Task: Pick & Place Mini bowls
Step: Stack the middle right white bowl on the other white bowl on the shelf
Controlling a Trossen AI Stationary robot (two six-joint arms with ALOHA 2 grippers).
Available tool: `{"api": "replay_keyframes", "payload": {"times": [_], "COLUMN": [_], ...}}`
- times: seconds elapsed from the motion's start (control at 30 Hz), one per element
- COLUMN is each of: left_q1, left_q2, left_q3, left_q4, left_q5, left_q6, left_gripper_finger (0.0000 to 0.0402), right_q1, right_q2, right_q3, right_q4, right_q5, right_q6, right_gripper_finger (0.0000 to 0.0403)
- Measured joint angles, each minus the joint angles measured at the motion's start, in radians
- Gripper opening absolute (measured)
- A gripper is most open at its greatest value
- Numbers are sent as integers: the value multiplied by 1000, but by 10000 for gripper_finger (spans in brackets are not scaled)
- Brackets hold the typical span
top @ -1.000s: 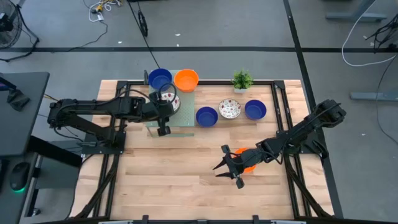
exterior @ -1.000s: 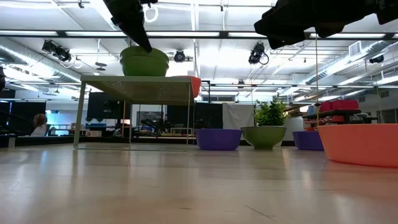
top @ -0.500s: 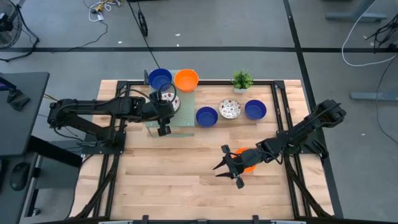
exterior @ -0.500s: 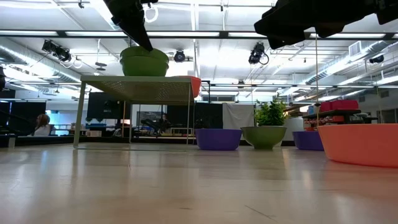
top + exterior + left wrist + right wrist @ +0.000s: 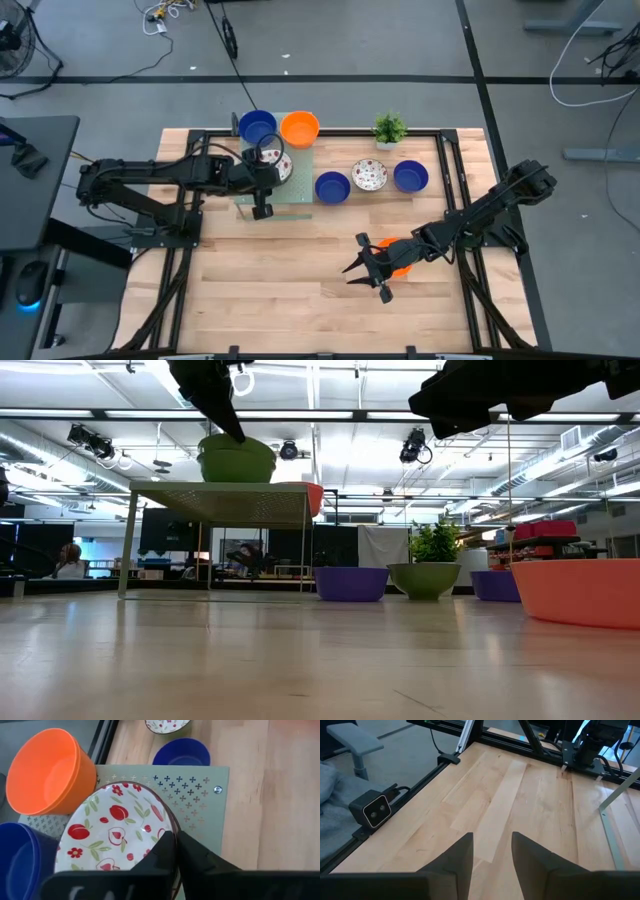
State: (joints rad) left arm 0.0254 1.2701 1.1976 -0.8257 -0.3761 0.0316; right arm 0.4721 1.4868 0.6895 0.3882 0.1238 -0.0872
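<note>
While the left end effector point(image 5: 173, 851) sits over the pale green perforated stand point(image 5: 296, 192) at the back-left of the counter point(image 5: 300, 290), its fingers are pinched closed on the rim of the white fruit-and-flower patterned bowl point(image 5: 117, 834), which rests on that stand. An orange bowl point(image 5: 299, 128) and a dark blue bowl point(image 5: 257, 126) sit just behind the patterned one, at the stand's far edge, side by side. Right of the stand, on bare wood, a second dark blue bowl point(image 5: 332, 186), a white red-speckled bowl point(image 5: 369, 175) and a third dark blue bowl point(image 5: 410, 176) form a row, close together. Small green potted plant point(image 5: 389, 128) stands behind that row, near the back rail. Right end effector point(image 5: 366, 269) hangs well above the front-centre wood, fingers spread apart, nothing between them. Another orange bowl point(image 5: 400, 255) lies under the right arm's wrist, just behind those fingers, partly covered. Low view shows that orange bowl point(image 5: 580, 592) close at the right, resting on the counter.
</note>
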Motion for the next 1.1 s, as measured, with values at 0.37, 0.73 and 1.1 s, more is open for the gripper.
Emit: {"api": "replay_keyframes", "payload": {"times": [0.37, 0.73, 1.1], "left_q1": [0, 0, 6], "left_q2": [-3, -57, -24], "left_q3": [0, 0, 0], "left_q4": [0, 12, 0], "left_q5": [7, 7, 7], "left_q6": [-2, -11, -12], "left_gripper_finger": [76, 67, 11], "right_q1": [0, 0, 0], "right_q2": [0, 0, 0], "right_q3": [0, 0, 0], "right_q4": [0, 0, -2], "right_q5": [0, 0, 0], "right_q6": [0, 0, 0], "right_gripper_finger": [135, 135, 135]}}
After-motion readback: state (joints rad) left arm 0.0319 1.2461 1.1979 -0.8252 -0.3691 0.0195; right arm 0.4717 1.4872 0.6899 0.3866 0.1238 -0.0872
